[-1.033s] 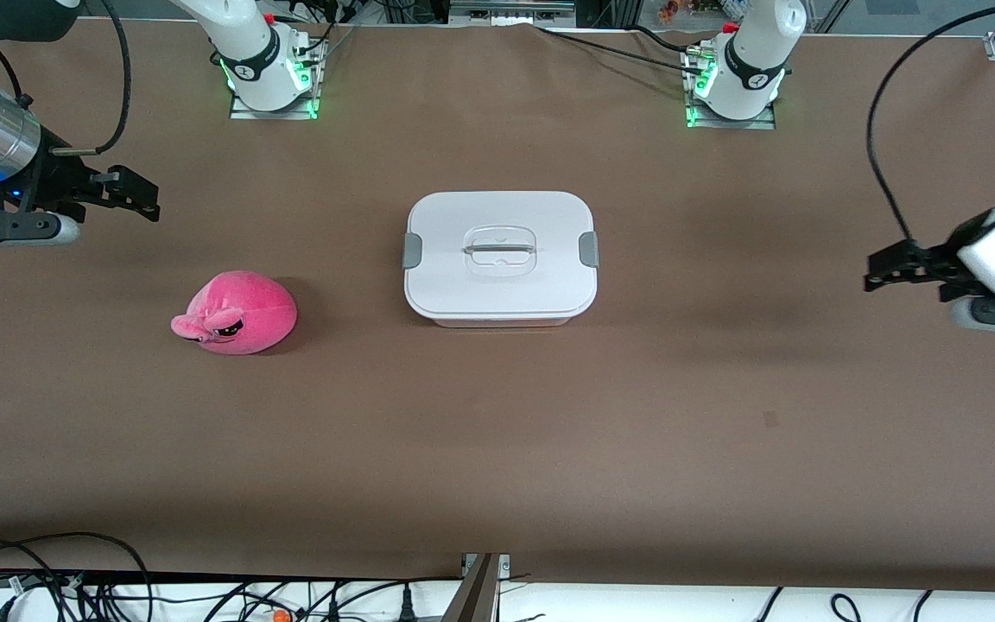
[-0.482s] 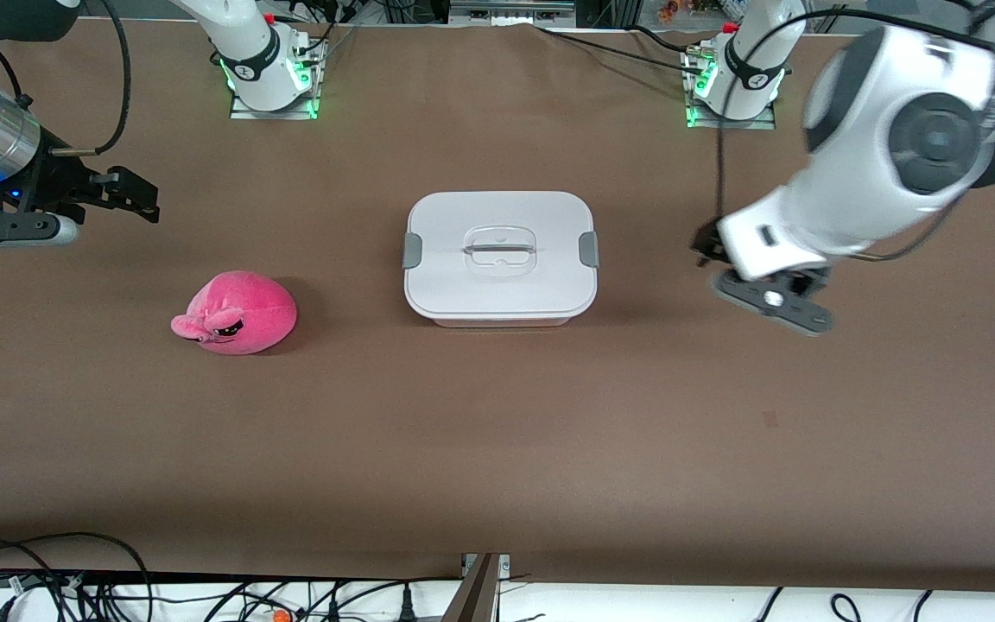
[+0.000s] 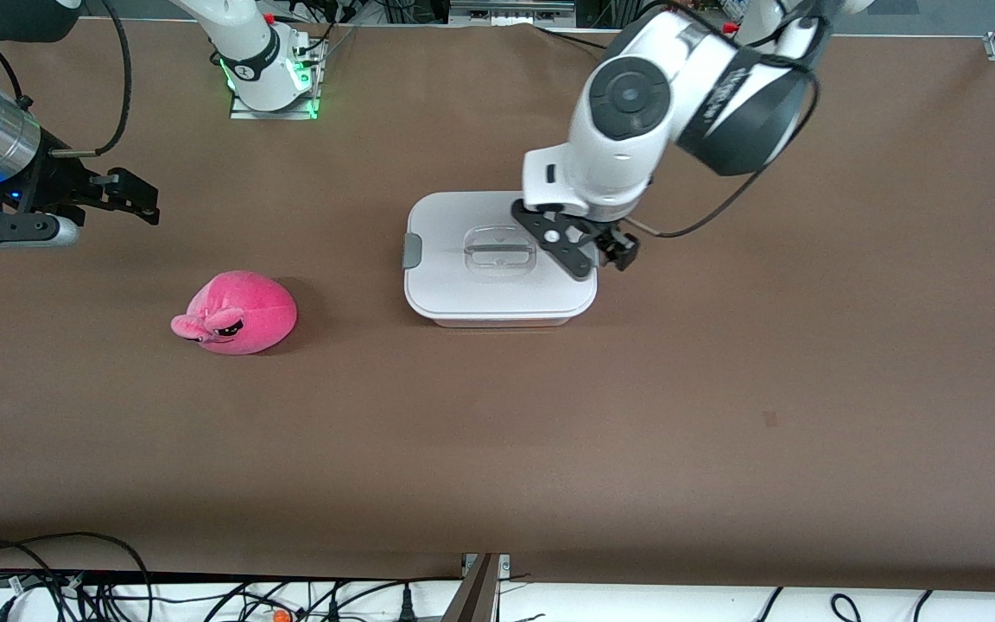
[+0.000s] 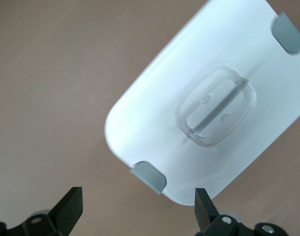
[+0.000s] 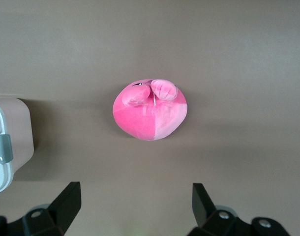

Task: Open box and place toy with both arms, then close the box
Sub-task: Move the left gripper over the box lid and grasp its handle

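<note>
Slick white plastic: our left gripper [image 3: 588,250], jaws wide, hangs over the box [image 3: 497,294]'s grey clip [image 4: 149,176]; right gripper [image 3: 130,194] waits, jaws open, toy [image 3: 237,313] soft.

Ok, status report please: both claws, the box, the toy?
Left claw open over box, lid on. Right claw open, waiting. Toy untouched on table.

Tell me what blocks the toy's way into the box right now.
The white lid sits shut on the box, so the toy cannot go in. The bare table between them holds nothing. The open left gripper hangs over the lid's clip end.
</note>
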Controlling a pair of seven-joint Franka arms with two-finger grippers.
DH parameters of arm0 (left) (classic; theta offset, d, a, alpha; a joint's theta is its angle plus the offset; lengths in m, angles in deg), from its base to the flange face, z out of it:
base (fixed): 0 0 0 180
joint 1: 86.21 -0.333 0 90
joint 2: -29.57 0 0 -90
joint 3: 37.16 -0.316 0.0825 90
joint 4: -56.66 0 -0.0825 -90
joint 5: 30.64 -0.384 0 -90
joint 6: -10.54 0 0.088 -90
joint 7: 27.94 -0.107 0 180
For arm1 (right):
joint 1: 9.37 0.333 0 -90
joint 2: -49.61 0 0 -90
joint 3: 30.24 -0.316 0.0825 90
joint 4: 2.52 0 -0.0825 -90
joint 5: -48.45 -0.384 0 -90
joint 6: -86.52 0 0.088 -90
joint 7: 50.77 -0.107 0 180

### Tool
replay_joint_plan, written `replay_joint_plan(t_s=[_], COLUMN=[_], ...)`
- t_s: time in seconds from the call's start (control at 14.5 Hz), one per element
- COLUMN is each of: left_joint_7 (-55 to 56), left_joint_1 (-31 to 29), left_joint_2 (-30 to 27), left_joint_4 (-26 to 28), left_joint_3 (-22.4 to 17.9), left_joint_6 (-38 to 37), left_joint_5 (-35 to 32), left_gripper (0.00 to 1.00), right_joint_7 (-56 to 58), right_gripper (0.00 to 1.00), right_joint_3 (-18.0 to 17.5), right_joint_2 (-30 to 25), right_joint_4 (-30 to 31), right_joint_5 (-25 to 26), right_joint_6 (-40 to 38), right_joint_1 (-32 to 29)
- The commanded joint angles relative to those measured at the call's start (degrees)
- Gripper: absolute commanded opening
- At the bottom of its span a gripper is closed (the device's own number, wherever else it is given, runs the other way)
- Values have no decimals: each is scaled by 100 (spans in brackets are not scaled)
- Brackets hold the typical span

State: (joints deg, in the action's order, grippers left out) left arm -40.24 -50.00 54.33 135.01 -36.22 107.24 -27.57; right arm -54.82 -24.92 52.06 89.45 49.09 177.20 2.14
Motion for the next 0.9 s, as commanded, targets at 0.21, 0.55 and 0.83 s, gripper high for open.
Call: replay_joint_plan(t_s=[0.21, 0.55, 0.83], left_joint_7=[-1360, -1792, -1793], left_joint_1=[553, 773, 887], left_joint_2=[424, 477, 513], left_joint_4=[-30, 417, 707], left_joint_3=[-112, -112, -112], left_joint_6=[577, 1640, 1949], left_joint_5=[-350, -501, -746], left_gripper=[100, 100, 100], right_joint_7=[27, 45, 45], right_gripper=[100, 100, 100], right_joint_3=[-13, -13, -13], right_joint_2=[45, 45, 45], right_joint_4=[-110, -110, -110], right_joint_5=[76, 76, 76], right_joint_6=[-6, -6, -6], right_joint_1=[9, 9, 9])
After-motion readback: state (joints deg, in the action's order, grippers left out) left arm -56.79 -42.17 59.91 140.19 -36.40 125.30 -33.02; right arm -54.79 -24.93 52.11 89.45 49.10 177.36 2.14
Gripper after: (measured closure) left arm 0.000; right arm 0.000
